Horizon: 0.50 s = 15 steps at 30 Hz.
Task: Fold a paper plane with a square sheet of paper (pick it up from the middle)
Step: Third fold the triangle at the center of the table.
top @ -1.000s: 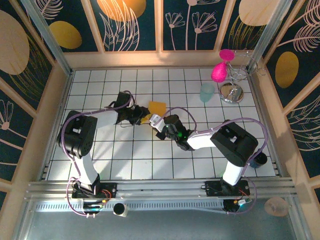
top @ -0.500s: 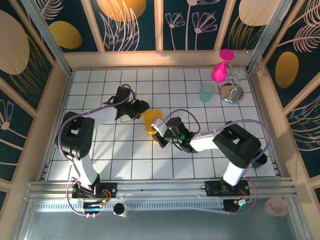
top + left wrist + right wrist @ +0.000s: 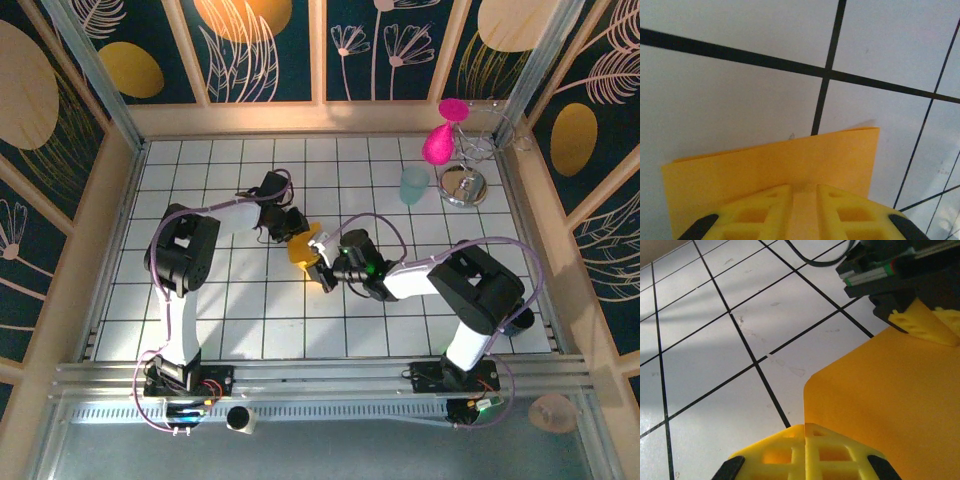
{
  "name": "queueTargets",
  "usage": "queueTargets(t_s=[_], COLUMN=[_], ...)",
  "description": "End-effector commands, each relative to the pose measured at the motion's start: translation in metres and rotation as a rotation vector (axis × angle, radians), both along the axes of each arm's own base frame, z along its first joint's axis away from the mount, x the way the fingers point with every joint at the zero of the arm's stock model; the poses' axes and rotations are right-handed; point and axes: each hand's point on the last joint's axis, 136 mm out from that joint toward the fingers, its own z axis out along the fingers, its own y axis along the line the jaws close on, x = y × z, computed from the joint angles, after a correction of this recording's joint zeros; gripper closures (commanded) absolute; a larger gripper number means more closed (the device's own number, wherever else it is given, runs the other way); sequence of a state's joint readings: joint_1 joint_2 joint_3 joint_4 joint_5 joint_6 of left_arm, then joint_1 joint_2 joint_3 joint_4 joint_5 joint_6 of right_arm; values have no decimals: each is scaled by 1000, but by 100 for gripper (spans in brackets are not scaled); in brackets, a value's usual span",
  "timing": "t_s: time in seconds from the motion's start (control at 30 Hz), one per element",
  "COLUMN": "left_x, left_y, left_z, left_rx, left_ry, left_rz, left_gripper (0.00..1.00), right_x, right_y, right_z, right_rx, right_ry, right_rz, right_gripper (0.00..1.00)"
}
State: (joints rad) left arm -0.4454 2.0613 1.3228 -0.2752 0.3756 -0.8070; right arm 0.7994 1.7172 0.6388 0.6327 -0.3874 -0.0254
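Near the middle of the tabletop (image 3: 200,300) the orange paper (image 3: 303,247) spans between both arms, running far-left to near-right. The right gripper (image 3: 322,262) is clamped tight on its near edge; the left gripper (image 3: 291,228) sits narrow over the far edge, though I can't tell if it's pinching

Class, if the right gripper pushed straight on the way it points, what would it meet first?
Probably the tiled table, past the paper sheet it pinches; the left gripper sits off to one side. Depth unclear.
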Motion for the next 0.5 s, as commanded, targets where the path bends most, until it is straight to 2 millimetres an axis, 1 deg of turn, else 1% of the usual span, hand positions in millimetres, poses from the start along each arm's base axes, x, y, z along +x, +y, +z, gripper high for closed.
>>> queueTargets(t_s=[0.0,0.07,0.23,0.33,0.47], left_x=[-12,-15,-21,-23,-23], left_y=[11,12,17,16,14], left_z=[-22,-29,-43,-47,-48], left_rx=[106,123,154,150,145], left_ry=[56,70,98,106,104], left_rz=[-30,-40,-52,-62,-69], left_gripper=[78,78,79,79,79], right_x=[5,8,24,32,38], right_y=[-1,-3,-12,-16,-19], right_z=[5,2,-3,-6,-14], right_rx=[45,44,34,18,-10], right_ry=[62,92,126,133,146], right_rz=[-39,-64,-165,-202,-233], right_gripper=[100,100,100,100,100])
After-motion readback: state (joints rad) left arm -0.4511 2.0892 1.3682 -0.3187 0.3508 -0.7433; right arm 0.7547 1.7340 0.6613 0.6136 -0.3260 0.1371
